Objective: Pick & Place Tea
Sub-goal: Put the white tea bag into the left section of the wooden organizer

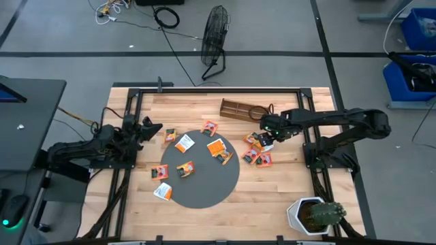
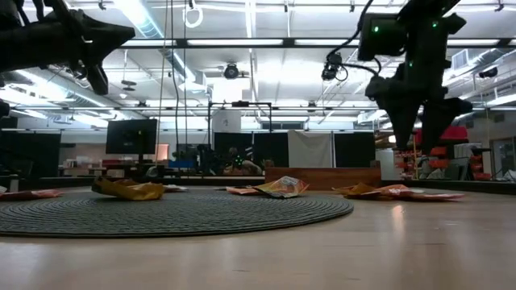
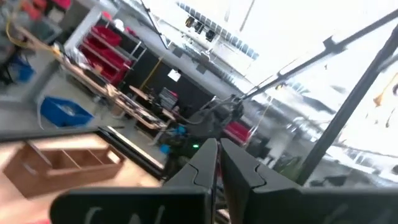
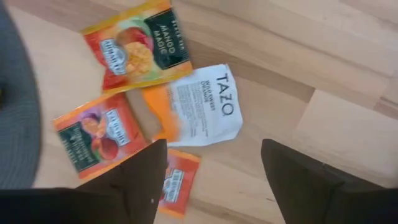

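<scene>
A: From the high view, where is the tea relative to the right arm's tool [image 1: 268,131]?

B: A cluster of small flat square orange and red tea-bag packets [image 1: 257,149] lies on the light wooden table [image 1: 286,184] right under and just ahead of it, beside the rim of the round dark grey disc [image 1: 204,184]. More packets sit on the disc. The left arm's tool [image 1: 151,128] waits on the far side of the disc, so the right arm is much the nearer.

A: And the low view?

B: The right tool [image 2: 419,133] hangs above the table with its tips pointing down, and the flat packets [image 2: 395,192] lie below it, near the disc's edge [image 2: 242,213]. The left tool [image 2: 89,48] is high up and off to the other side.

A: Left wrist view?

B: Its two dark fingers [image 3: 239,165] are pressed together on nothing; no tea shows, only a brown wooden compartment tray [image 3: 62,163] and the room.

A: Right wrist view?

B: The right tool [image 4: 214,168] stands wide and empty. A white and orange square packet [image 4: 202,109] lies just ahead of the gap between the fingers [image 4: 140,177], flat and turned slightly askew. An orange packet with a dark label [image 4: 99,137] is beside one finger, and another [image 4: 140,43] lies farther ahead. I judge a straight descent would bring the tool onto the white one.
</scene>
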You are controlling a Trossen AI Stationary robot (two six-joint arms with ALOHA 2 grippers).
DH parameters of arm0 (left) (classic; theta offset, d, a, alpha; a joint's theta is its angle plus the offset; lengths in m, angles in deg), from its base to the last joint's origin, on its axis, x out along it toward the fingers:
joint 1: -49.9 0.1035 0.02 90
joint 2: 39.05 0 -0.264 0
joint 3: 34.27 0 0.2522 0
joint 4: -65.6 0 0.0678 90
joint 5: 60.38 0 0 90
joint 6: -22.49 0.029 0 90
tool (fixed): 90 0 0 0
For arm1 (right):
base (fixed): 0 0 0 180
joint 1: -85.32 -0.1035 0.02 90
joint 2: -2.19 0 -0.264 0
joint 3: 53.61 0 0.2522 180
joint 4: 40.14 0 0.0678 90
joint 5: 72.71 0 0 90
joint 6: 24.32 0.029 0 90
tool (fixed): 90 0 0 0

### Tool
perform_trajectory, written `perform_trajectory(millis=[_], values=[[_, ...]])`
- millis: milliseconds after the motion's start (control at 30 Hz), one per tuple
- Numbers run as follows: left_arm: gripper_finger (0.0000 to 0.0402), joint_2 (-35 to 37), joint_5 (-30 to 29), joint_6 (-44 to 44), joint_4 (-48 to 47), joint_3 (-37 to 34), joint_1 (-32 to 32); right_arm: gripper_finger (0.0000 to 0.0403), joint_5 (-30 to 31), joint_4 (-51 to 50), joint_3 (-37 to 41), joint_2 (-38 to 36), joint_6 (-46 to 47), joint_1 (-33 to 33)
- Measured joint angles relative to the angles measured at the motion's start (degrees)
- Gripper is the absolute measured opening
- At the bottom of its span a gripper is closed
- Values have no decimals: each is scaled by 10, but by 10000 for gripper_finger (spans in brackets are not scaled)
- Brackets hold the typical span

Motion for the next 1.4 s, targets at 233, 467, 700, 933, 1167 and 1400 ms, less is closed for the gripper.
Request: perform_trajectory(millis=[233,467,700,933,1167,1400], values=[[23,0,0,-15,0,0,0,254,0,22,14,41,-17,12],[23,0,0,-16,-1,0,0,229,-2,84,65,47,-19,12],[23,0,0,-32,0,0,0,224,-23,165,119,47,-10,12],[23,0,0,-49,0,0,0,211,-22,194,144,44,-8,12],[23,0,0,-49,0,0,0,116,-17,189,148,45,-31,13],[23,0,0,-77,0,0,0,8,-18,196,146,32,-47,12]])
